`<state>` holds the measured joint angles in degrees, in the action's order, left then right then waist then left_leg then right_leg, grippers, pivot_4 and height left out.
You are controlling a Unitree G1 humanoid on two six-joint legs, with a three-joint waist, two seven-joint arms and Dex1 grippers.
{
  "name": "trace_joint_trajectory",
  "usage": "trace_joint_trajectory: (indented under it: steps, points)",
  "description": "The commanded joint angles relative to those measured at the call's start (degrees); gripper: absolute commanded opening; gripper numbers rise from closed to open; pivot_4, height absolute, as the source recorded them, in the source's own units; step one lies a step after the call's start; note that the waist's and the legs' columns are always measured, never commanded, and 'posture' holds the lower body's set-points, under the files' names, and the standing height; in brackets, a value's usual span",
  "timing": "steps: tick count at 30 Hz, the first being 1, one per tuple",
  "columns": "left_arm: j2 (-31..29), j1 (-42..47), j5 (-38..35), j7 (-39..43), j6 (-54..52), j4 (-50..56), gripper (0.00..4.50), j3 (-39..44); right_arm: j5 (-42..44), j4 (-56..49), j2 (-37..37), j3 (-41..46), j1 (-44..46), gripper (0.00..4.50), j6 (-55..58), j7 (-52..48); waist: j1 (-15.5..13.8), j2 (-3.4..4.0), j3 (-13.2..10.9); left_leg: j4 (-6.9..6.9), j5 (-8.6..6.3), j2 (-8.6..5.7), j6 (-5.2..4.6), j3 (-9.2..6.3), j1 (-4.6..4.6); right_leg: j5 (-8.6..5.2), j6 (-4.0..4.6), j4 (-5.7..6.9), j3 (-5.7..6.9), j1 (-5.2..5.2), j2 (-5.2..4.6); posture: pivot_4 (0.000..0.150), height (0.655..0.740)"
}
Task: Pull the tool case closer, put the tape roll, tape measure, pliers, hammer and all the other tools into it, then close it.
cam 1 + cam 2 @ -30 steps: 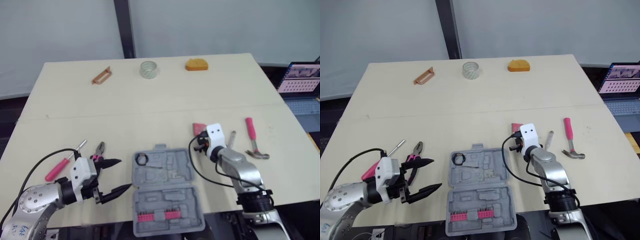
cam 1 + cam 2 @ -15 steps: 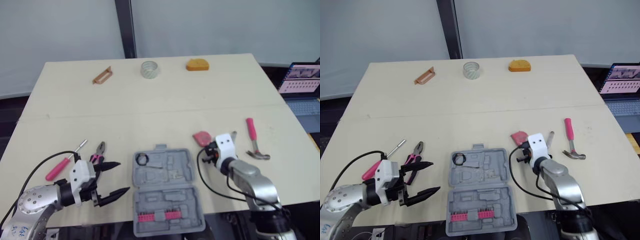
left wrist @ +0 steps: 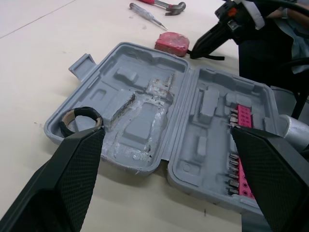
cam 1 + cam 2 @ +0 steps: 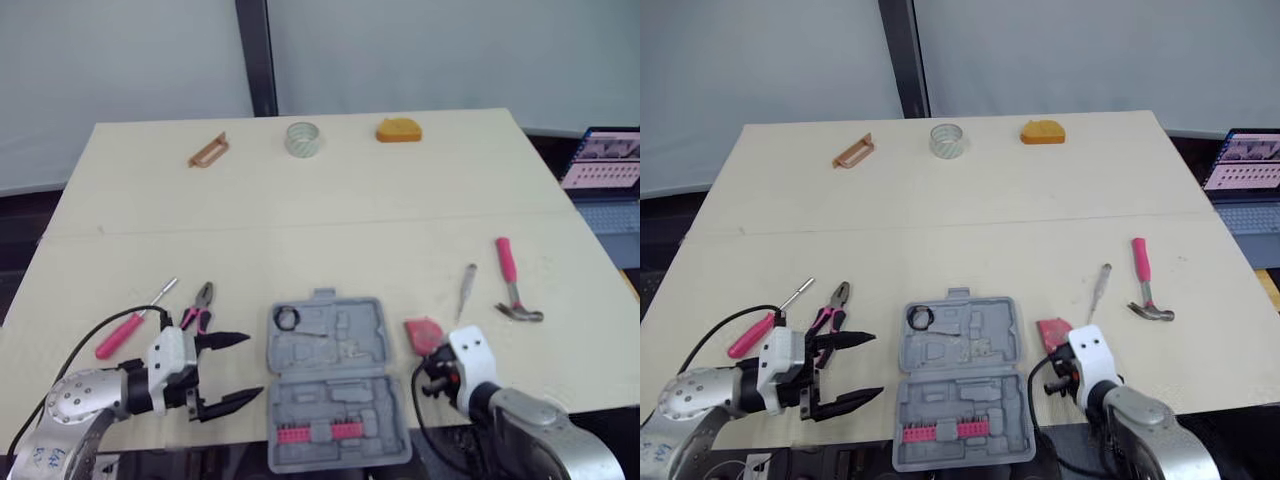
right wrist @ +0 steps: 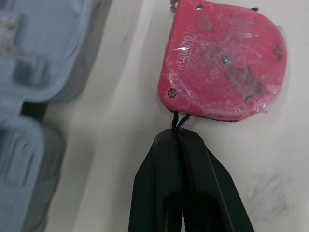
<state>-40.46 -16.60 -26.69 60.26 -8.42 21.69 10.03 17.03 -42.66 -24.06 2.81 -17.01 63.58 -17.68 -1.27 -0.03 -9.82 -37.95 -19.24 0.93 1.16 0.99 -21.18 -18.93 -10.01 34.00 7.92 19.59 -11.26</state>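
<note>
The table's (image 4: 330,210) wide middle lies bare. Along the far edge sit a brown handle (image 4: 208,151), a clear tape roll (image 4: 301,138) and an orange block (image 4: 398,130).

The case (image 4: 345,400) lies open at the near edge. A black tape roll (image 4: 285,319) sits in its far-left corner and pink bits (image 4: 318,433) line its near half.

Left of the case are the pliers (image 4: 198,306) and a screwdriver (image 4: 128,325). To the right are a thin driver (image 4: 466,285) and the hammer (image 4: 512,285).

The left gripper (image 4: 250,366) hangs wide apart, holding nothing, just left of the case. The right gripper (image 5: 178,140) is pinched together on the cord (image 5: 176,121) of the tape measure (image 4: 424,332), which lies just right of the case.
</note>
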Motion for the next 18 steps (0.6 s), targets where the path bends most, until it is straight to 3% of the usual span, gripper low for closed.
trace_joint_trajectory:
  steps: [1,18]
  points:
    - [-0.2,0.1,0.4,1.6,2.2,-0.5,4.50,-0.7,1.5,-4.1,0.5,0.5,-3.1,0.06,3.3,0.7,0.0,0.00,0.0,0.00,0.00,0.00,0.00,0.00,0.00,0.00,0.00,0.00,-0.01,0.01,0.00,0.150,0.7400]
    - [-0.1,0.2,1.0,2.6,5.2,-3.2,4.50,-1.9,2.1,-7.3,0.7,0.1,-5.6,0.06,7.4,2.0,-0.1,0.00,0.0,0.00,-0.01,0.00,0.00,0.02,0.00,0.00,0.00,0.00,-0.03,0.02,0.00,0.150,0.7400]
